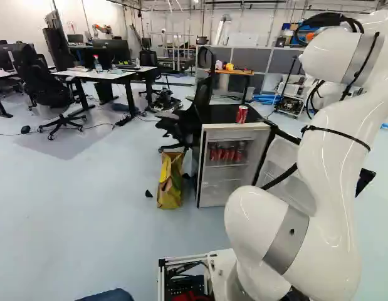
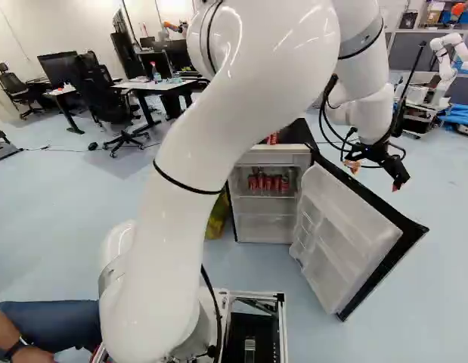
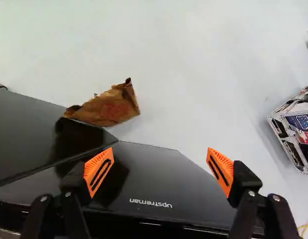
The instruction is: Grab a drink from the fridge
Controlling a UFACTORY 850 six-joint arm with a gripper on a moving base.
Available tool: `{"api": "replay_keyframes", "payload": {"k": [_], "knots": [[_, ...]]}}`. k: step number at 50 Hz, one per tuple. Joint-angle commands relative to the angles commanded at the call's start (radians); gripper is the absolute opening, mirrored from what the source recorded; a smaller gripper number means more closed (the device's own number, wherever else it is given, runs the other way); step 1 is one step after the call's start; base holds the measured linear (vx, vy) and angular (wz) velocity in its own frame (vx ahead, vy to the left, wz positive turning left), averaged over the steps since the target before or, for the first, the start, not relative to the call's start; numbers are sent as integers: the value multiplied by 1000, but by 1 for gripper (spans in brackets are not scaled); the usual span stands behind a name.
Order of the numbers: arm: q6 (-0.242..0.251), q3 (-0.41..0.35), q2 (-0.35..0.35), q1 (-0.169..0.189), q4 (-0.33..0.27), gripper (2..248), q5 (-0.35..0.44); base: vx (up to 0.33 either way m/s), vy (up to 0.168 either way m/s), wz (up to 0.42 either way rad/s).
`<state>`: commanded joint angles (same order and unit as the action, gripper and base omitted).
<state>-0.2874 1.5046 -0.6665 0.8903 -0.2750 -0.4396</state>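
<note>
Red drink cans (image 1: 225, 154) stood on a shelf (image 1: 224, 165) inside the mini fridge (image 1: 236, 134), another can (image 1: 242, 114) on top; the claw (image 2: 398, 184) hung wide near its open door (image 2: 343, 227).

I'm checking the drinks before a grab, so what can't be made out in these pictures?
- Anything behind the red cans inside the fridge: left base view, hidden by those cans.
- Part of the can atop it: right base view, behind the arm.
- Contents of the yellow bag: left base view, hidden by its sides.

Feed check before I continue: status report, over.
Fingers open, nothing held. Red cans inside fridge, one on top. Open door possibly in the way.
</note>
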Motion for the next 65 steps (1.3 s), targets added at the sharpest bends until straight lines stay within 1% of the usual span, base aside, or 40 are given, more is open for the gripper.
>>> {"api": "replay_keyframes", "payload": {"k": [4, 24, 40, 58, 65], "knots": [[0, 18, -12, 5, 0, 247, -27, 0, 0, 0], [0, 33, -54, 5, 0, 247, -156, 0, 0, 0], [0, 24, -48, 6, 0, 247, -250, 0, 0, 0], [0, -27, -16, 11, 0, 247, -346, 0, 0, 0], [0, -49, -3, 13, 0, 247, -373, 0, 0, 0]]}}
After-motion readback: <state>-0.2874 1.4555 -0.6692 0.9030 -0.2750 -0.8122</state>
